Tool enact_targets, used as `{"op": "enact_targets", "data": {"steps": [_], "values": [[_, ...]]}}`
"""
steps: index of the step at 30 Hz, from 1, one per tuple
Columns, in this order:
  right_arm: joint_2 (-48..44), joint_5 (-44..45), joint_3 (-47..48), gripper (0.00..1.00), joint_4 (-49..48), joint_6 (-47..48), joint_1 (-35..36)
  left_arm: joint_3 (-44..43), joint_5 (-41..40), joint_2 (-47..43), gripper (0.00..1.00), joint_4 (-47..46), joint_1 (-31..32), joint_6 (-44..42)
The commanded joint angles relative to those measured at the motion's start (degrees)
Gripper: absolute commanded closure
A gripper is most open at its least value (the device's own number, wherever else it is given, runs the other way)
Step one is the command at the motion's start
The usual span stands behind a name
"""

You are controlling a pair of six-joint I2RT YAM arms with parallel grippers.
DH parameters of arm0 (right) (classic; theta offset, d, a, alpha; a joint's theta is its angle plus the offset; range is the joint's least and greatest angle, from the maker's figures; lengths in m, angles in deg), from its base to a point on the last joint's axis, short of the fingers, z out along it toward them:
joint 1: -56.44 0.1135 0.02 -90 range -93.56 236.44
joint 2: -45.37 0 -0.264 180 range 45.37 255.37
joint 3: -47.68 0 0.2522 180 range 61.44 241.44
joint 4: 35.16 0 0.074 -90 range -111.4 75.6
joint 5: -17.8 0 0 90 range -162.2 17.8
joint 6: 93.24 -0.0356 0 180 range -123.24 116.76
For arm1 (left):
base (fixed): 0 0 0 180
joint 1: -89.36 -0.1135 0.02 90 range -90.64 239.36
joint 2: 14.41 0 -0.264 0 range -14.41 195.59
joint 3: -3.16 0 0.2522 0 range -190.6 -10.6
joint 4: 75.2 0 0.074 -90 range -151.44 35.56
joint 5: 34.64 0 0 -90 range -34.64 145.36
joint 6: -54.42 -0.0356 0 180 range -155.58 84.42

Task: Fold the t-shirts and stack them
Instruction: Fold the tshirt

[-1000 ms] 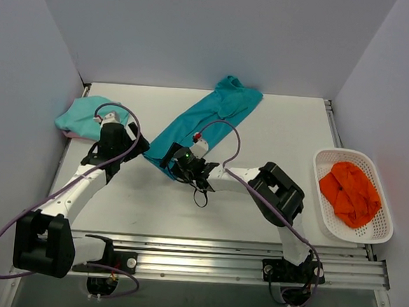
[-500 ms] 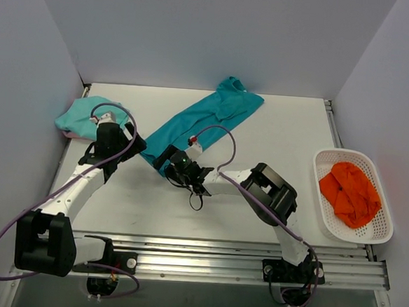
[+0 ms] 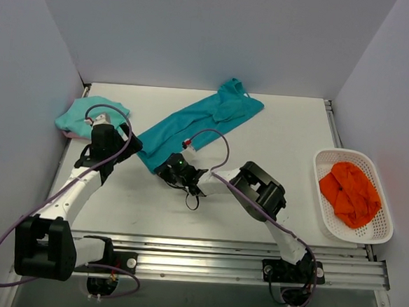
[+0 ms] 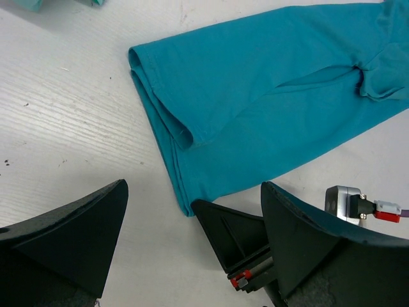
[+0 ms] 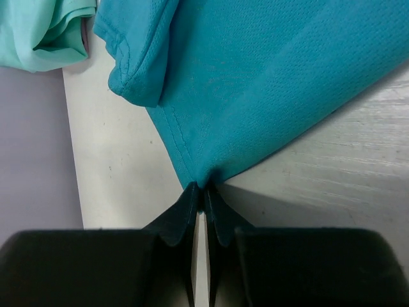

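The deep teal t-shirt (image 3: 200,121) lies folded into a long strip, running diagonally from the table's back middle to the left of centre. My right gripper (image 3: 164,170) is shut on the strip's near corner, and the hem (image 5: 192,163) bunches right at the closed fingertips (image 5: 203,190). My left gripper (image 3: 130,145) hangs open just left of that same end, its wide jaws clear of the corner (image 4: 185,208) and the right gripper's fingers (image 4: 230,240). The paler mint t-shirt (image 3: 77,115) lies crumpled at the far left (image 5: 38,32).
A white basket (image 3: 330,159) holding an orange cloth (image 3: 349,192) stands at the table's right edge. White walls close in the left, back and right. A metal rail (image 3: 218,256) runs along the near edge by the arm bases.
My right gripper slid left along the table and closed from open onto the teal shirt's near corner. The shirt's near end shifted left with it. The left gripper drew slightly left, still open.
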Motion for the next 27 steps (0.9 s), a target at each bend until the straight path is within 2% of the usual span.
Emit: {"op": "enact_targets", "data": {"steps": [1, 7, 11, 15, 18, 24, 25, 26, 27], "values": [[5.7, -2.0, -0.7, 1.0, 15.1, 3.5, 0.1, 0.4, 1.1, -2.1, 0.06, -2.7, -1.3, -0.8], [3.3, -0.9, -3.6, 1.0, 15.9, 4.5, -0.4, 0.6, 2.0, -1.6, 0.06, -3.8, -1.8, -0.7], [-2.8, 2.9, -9.5, 1.0, 18.6, 5.6, 0.0, 0.6, 2.8, -0.7, 0.06, -4.5, -1.8, -0.4], [-15.9, 9.6, -19.5, 1.0, 24.4, 5.2, 2.2, 0.7, 4.3, 0.2, 0.06, -5.6, -1.7, 0.1], [-27.0, 15.1, -29.7, 1.0, 30.4, 0.7, 3.6, 0.8, 5.0, 0.7, 0.06, -6.1, -1.6, 0.6], [-48.3, 21.2, -46.1, 1.0, 46.7, -16.4, 5.0, 1.8, 6.0, 1.2, 0.06, -6.3, 0.8, 2.0], [-50.8, 22.4, -47.7, 0.98, 48.3, -18.2, 5.1, 1.9, 5.8, 1.1, 0.06, -6.0, 1.7, 2.3], [-55.5, 22.8, -49.1, 0.75, 50.7, -21.0, 5.1, 1.9, 5.1, 0.9, 0.06, -5.8, 2.6, 2.3], [-57.8, 23.4, -50.2, 0.61, 52.2, -22.4, 5.2, 1.9, 4.5, 0.7, 0.06, -4.8, 3.8, 2.4]]}}
